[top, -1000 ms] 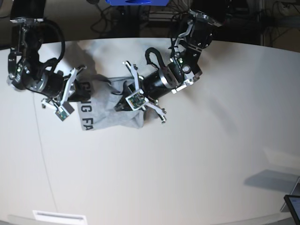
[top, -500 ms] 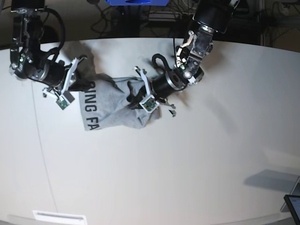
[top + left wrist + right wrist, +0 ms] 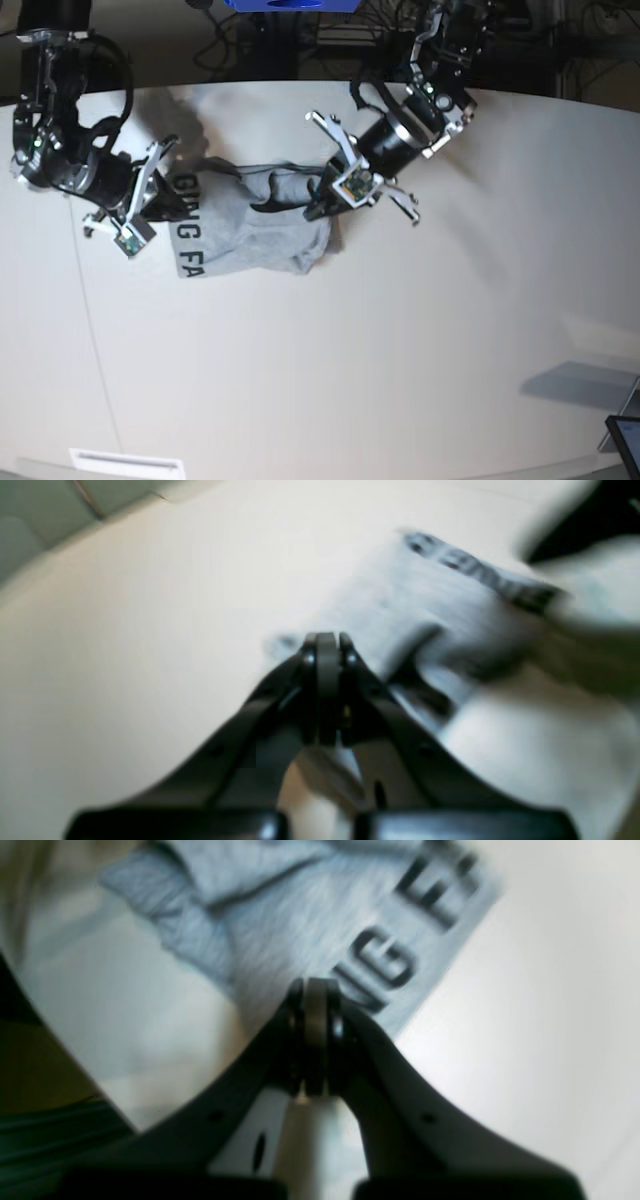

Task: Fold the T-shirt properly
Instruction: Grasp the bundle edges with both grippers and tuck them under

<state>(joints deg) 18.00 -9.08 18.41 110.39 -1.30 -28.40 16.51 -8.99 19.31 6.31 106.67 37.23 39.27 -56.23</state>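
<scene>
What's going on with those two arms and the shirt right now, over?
Left gripper shut, right gripper shut. T-shirt crumpled on the table, lettering showing, not folded. Nothing in the way.

both arms are built of black housings with silver-white brackets and loose black cables looping along the links. the left arm (image 3: 415,110) shows a pale metal band around its forearm and white frame pieces flanking the wrist. the right arm (image 3: 60,150) carries a small green indicator light on its upper link. each wrist bears a small green circuit board in a white mount. the left gripper (image 3: 326,645) and right gripper (image 3: 312,990) have smooth matte black curved fingers with small round screw holes.
</scene>
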